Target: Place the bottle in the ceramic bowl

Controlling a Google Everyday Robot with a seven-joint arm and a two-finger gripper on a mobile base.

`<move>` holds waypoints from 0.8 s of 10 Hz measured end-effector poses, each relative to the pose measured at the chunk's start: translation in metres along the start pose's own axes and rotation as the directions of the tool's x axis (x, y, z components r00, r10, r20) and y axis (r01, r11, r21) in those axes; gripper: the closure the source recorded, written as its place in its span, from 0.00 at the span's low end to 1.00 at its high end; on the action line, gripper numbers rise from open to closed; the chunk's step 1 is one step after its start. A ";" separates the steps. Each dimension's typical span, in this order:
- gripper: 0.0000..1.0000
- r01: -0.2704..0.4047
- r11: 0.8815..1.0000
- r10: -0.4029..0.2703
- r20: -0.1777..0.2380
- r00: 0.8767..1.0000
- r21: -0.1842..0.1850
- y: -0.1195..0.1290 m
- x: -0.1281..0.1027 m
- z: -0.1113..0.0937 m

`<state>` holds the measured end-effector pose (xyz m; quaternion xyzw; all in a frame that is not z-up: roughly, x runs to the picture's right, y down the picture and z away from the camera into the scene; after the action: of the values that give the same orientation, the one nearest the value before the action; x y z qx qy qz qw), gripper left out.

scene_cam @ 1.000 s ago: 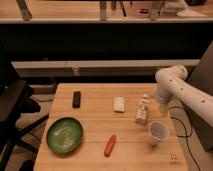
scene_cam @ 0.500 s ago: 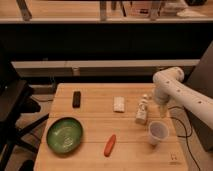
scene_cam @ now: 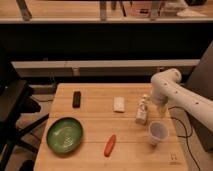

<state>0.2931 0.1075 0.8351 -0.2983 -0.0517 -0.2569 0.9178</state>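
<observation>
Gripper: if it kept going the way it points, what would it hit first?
Likely the bottle: the gripper points down just right of its top. Depth is unclear; it might pass behind and reach the table.

One raised camera looks down across the table from its near edge, pincer at right.

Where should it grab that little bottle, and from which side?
Probably around its wider body, below the narrow neck, from the view's right: the bottle lies on its side, and the open gripper hangs just right of it, behind the cup.
</observation>
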 end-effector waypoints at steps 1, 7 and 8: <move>0.20 0.007 1.000 -0.007 0.001 1.000 0.000 -0.002 -0.001 0.003; 0.20 0.080 0.997 -0.080 0.009 0.997 -0.001 -0.008 -0.007 0.016; 0.20 0.088 0.996 -0.088 0.010 0.996 -0.002 -0.009 -0.007 0.018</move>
<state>0.2835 0.1149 0.8521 -0.2982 -0.0691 -0.2957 0.9049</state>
